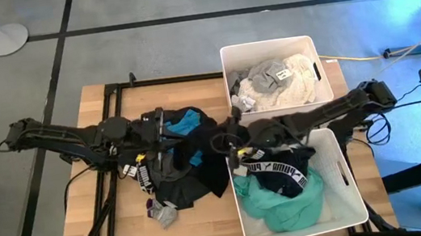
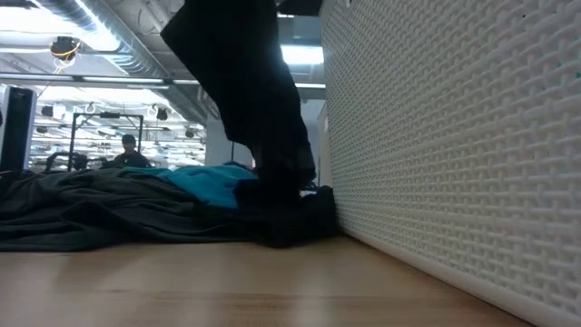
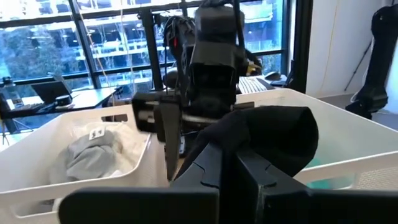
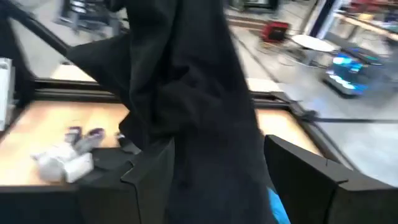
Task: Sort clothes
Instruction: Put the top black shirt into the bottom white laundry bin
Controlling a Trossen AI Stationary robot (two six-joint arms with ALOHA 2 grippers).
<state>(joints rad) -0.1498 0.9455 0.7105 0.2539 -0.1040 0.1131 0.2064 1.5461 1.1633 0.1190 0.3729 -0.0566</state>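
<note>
Right end effector [image 1: 226, 144]: fingers spread wide, a black garment [image 4: 186, 93] hanging between them, not yet pinched. Sits at the near bin's [image 1: 341, 182] left rim, nearer that bin than the left arm. Garment's long axis: vertical, draping to the worktop [image 1: 86, 224] pile [image 1: 180, 167] on the left. Left end effector [image 1: 165, 130]: pinched shut on black cloth, over the pile.

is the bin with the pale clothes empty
No, in the high view the far bin holds a heap of white, cream and grey clothes.
</note>
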